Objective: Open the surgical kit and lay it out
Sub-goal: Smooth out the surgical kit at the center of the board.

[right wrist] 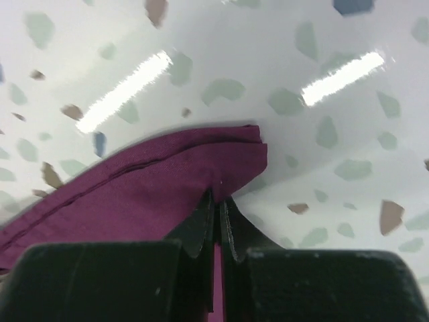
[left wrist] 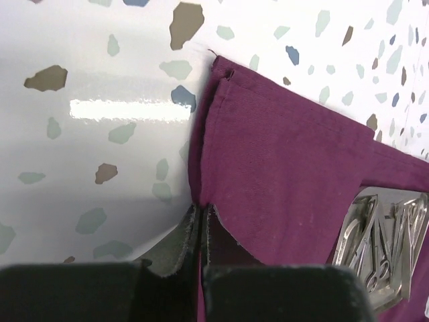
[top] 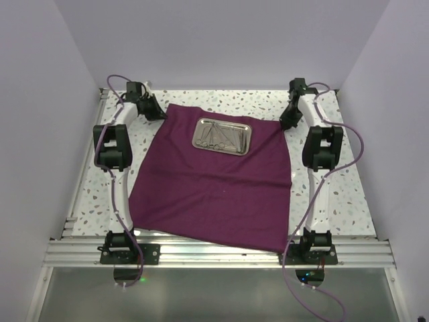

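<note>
Left claw (left wrist: 201, 213) and right claw (right wrist: 218, 200) are each pinched tight on a far corner of the cloth (top: 214, 194), which spreads from them toward the table's (top: 348, 201) near edge, dark purple and nearly flat. The steel tray (top: 222, 135) of instruments (left wrist: 382, 245) sits on its far half, between the claws

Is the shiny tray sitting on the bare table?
No, the steel tray rests on the purple cloth, near its far edge.
</note>
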`<action>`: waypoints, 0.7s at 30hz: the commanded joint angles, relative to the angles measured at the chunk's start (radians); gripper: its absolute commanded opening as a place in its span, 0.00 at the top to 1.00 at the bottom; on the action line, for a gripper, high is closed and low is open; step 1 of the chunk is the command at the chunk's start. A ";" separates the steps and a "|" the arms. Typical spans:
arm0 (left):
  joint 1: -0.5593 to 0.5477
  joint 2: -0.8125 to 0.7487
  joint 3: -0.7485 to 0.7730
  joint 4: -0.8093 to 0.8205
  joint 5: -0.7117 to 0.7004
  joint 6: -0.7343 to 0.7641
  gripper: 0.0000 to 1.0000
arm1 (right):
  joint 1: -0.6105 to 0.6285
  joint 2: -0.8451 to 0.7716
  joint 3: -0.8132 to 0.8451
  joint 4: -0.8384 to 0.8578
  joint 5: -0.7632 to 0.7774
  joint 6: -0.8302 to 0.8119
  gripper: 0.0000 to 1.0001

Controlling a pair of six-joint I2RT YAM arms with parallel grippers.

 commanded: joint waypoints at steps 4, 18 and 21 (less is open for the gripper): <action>0.030 -0.013 0.022 0.115 -0.126 -0.065 1.00 | -0.021 0.140 0.203 0.162 -0.054 0.096 1.00; 0.097 -0.251 -0.182 0.216 -0.409 -0.109 1.00 | -0.104 0.145 0.226 0.469 -0.138 0.096 0.84; 0.094 -0.326 -0.215 0.185 -0.384 -0.126 0.55 | -0.107 0.044 0.111 0.489 -0.161 0.083 0.02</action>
